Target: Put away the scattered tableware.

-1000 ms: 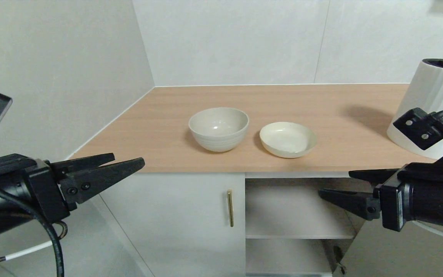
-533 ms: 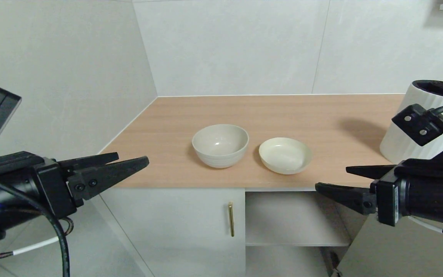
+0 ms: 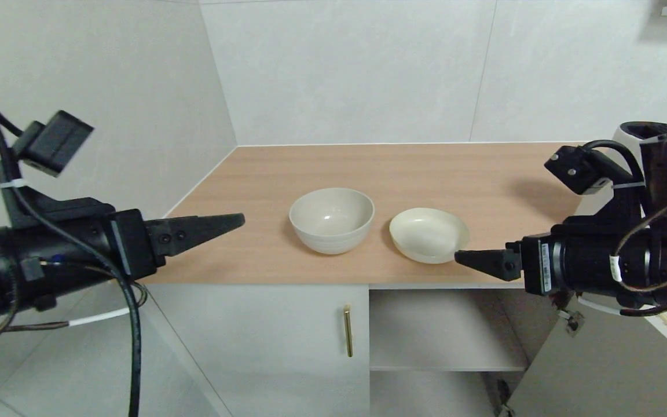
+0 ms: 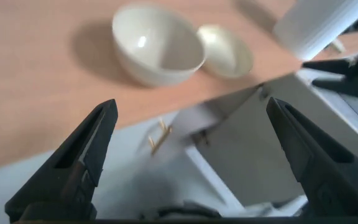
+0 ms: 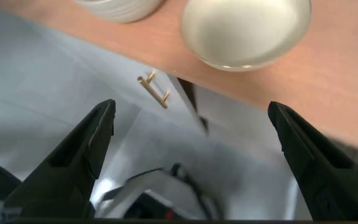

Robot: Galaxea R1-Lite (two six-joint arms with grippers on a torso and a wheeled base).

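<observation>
**Head view:** We see a deep bowl and a shallow dish standing side by side, just apart, near the front edge of the wooden worktop. The left pincer hangs to the left of the deep bowl, apart from it. The right pincer points at the shallow dish, its tip just beside the near rim. Both show edge-on here. Under the worktop, an open cupboard shelf lies beside a door with a brass handle.

**Left wrist view:** We find the left pincer's fingers spread wide and holding nothing. The deep bowl and the shallow dish stand beyond them on the worktop, and a white ribbed container stands farther along.

**Right wrist view:** The right pincer is likewise wide open and empty, with the shallow dish ahead of it at the worktop's edge.

Both pieces look to us like glazed ceramic: stiff, smooth, of some weight, and apt to chip if dropped or knocked together. We judge the rim the place to take hold, with one finger inside the wall and one outside. The shallow dish's low, flaring wall offers little purchase and may slip, so a deep, square bite at its near rim seems wise. The deep bowl's steeper wall should hold more surely.
</observation>
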